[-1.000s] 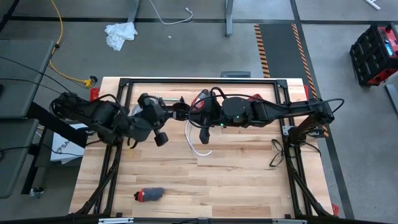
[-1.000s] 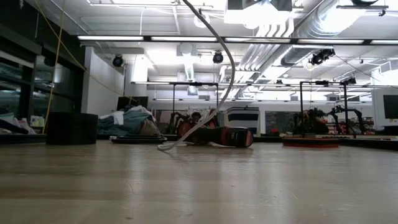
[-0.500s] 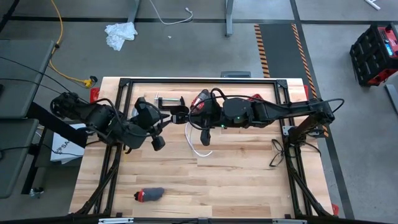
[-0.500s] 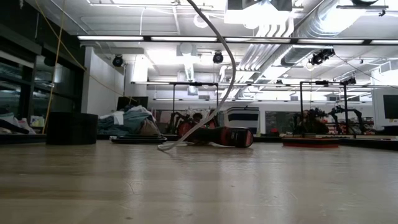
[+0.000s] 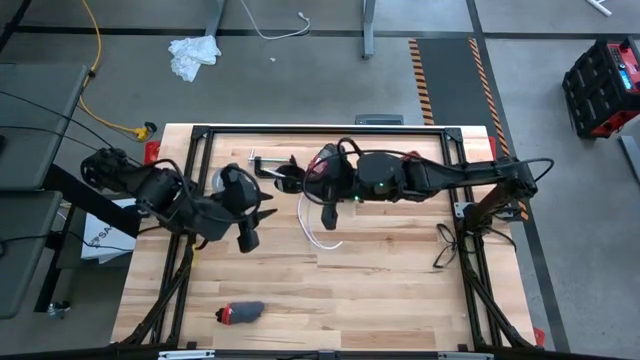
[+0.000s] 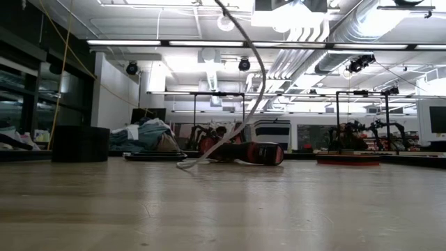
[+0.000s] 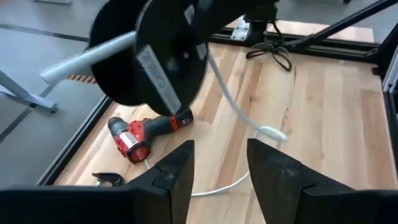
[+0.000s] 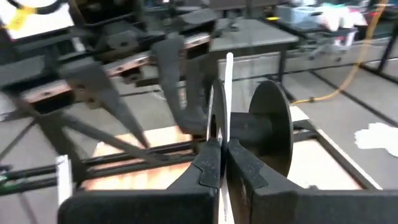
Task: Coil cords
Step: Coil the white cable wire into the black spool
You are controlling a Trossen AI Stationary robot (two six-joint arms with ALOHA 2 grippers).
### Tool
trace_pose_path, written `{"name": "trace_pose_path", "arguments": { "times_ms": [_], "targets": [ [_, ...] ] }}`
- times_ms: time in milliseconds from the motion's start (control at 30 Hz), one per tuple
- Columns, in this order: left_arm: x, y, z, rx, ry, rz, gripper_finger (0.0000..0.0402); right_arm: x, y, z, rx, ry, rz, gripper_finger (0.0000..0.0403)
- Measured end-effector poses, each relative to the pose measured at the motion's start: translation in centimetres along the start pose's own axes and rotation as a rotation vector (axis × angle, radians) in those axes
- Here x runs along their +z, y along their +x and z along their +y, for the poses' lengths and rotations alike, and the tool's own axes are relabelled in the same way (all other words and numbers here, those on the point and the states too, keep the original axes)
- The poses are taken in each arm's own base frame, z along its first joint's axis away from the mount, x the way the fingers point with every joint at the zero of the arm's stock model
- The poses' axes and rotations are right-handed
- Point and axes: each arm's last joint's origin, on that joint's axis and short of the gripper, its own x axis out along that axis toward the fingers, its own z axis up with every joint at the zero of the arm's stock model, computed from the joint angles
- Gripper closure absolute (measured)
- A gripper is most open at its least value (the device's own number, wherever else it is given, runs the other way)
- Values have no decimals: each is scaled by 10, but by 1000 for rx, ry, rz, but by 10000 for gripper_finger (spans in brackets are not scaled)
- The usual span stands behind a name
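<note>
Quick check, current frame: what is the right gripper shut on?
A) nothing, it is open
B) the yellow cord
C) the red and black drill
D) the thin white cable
D: in the right wrist view the right gripper has its fingers pinched together on the thin white cable, which runs up between them in front of the black disc.

Bright, even light falls on my table [image 5: 330, 290] from overhead, and the arms cast only soft, short shadows on the wood. At table height the ceiling lights [image 6: 286, 14] blow out into white glare, and the near boards go soft and out of focus. Past my left tool [image 7: 217, 174], the black spool [image 7: 155, 56] close ahead is blurred. Past my right tool [image 8: 222, 165], the whole background is smeared and hazy.
</note>
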Motion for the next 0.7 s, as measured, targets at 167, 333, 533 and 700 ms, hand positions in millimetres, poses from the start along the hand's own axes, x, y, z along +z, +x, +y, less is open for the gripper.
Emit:
{"name": "trace_pose_path", "arguments": {
  "times_ms": [167,333,533,700],
  "targets": [
    [-14,-6,7,117,-22,57,256,-3,0,-1,-4,-9,32,403],
    [-58,-10,1,269,-178,-49,256,-15,-1,-2,-4,-36,152,403],
    [-110,7,-16,176,-356,-96,256,-34,0,-4,-10,-69,272,403],
    [-115,11,-15,113,-296,-66,256,-62,7,-6,19,-75,343,403]
  ]
}}
